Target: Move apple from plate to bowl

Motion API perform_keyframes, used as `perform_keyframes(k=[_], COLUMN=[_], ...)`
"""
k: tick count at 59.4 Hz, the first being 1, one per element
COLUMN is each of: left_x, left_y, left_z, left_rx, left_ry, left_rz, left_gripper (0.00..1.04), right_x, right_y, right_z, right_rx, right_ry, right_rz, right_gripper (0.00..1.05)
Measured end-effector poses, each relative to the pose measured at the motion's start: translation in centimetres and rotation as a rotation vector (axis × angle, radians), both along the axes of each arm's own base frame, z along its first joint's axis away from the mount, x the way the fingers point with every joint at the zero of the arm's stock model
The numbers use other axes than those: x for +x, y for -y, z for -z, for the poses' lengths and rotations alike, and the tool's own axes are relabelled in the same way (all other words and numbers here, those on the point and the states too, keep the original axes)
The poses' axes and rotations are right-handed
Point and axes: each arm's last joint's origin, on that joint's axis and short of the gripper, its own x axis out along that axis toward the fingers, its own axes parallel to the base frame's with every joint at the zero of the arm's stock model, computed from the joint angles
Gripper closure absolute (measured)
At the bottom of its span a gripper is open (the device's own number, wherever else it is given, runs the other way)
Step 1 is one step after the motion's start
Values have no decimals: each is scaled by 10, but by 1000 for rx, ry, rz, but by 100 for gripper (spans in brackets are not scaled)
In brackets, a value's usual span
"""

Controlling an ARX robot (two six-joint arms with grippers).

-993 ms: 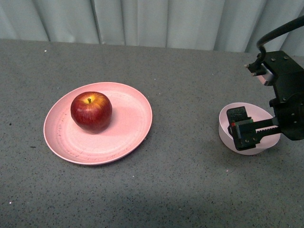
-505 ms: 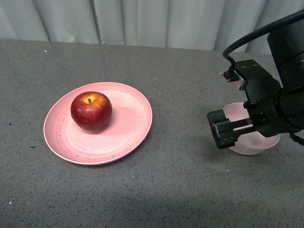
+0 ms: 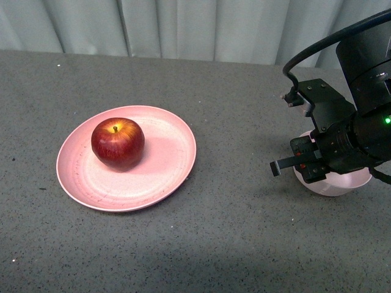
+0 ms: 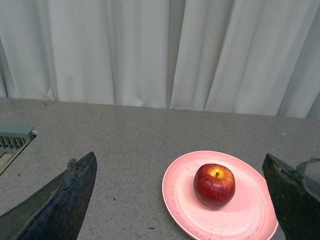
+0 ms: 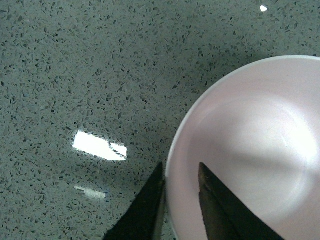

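Between the right gripper's [image 5: 180, 171] fingers [image 5: 145, 210] sits the rim of the bowl [image 5: 250, 140]: one dark finger is outside the wall and the other inside, and they're closing on that pale pink edge. From the front view the bowl's far side is tucked under the black wrist, and I can't tell whether its base is touching the grey speckled table [image 3: 232, 232] or just clear of it. The bowl's hollow is bare.

Over to the left gripper [image 4: 178, 159]. Its two fingers [image 4: 75, 190] are spread wide and holding nothing. Ahead of them, framed in the gap and closer to one fingertip than the other, lies the plate [image 4: 250, 220] with the apple [image 4: 214, 185] on it, stem up and the yellow patch showing.

From the front, the apple [image 3: 118, 143] stands near the middle of the plate [image 3: 177, 165], well apart from the right fingers and the bowl [image 3: 342, 183] they're closing on. A pale curtain [image 3: 183, 24] hangs behind the table.
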Motion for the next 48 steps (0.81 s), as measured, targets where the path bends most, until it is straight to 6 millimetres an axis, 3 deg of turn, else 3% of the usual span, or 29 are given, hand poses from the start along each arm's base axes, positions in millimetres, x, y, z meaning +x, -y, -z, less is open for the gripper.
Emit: perform_keyframes(k=[7, 28, 40, 48], left_x=[0, 0, 0, 0], left_y=[0, 0, 0, 0], left_z=[0, 0, 0, 0], left_rx=[0, 0, 0, 0], left_ry=[0, 0, 0, 0], left_rz=[0, 0, 0, 0], left_gripper=[7, 7, 7, 7], right_x=[0, -3, -1, 2], right_y=[1, -9, -40, -76], right_z=[0, -13, -29, -38], right_rx=[-7, -6, 25, 53], right_ry=[-1, 10, 43, 68], right_rz=[-4, -64, -158, -240], right_gripper=[104, 104, 104, 104])
